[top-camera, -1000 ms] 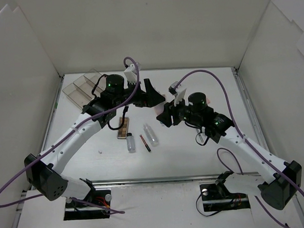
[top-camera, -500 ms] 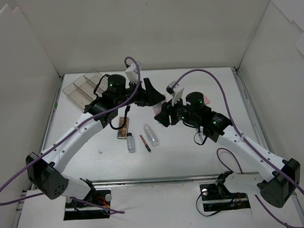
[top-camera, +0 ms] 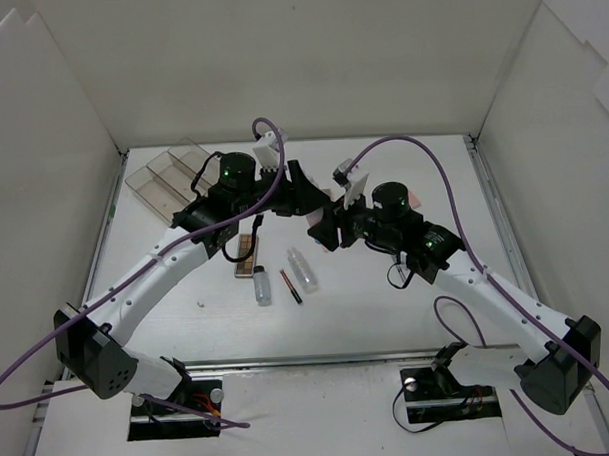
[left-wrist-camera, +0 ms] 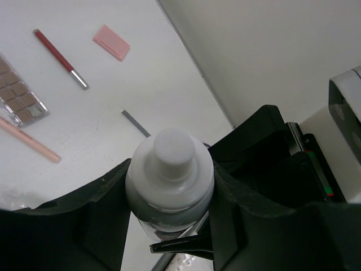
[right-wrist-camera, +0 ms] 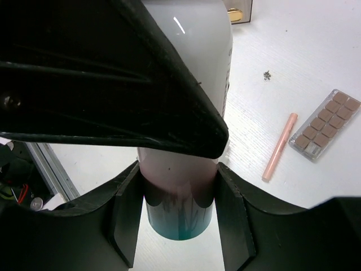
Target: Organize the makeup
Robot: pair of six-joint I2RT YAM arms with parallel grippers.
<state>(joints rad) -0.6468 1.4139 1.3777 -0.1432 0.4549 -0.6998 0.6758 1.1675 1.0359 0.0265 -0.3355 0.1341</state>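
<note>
A white-pink-teal bottle (right-wrist-camera: 186,169) hangs above the table between both arms. My right gripper (right-wrist-camera: 179,209) is shut on its pink and teal lower part. My left gripper (left-wrist-camera: 169,192) is shut on its white cap end (left-wrist-camera: 169,169), with both jaws pressed against the sides. In the top view the two grippers (top-camera: 308,196) (top-camera: 327,227) meet at mid-table and hide most of the bottle. On the table lie a brown palette (top-camera: 247,252), two small clear bottles (top-camera: 261,286) (top-camera: 303,269) and a red pencil (top-camera: 291,287).
A clear compartmented box (top-camera: 168,175) stands at the back left. A pink square pad (top-camera: 414,197) lies behind the right arm. Another red pencil (left-wrist-camera: 59,58), a grey pencil (left-wrist-camera: 135,123) and a peach pencil (right-wrist-camera: 280,147) beside a second palette (right-wrist-camera: 326,124) lie below the grippers.
My left jaws have closed from wide apart onto the bottle's cap end. The right gripper, still holding the bottle, shifted slightly left toward the left one.
</note>
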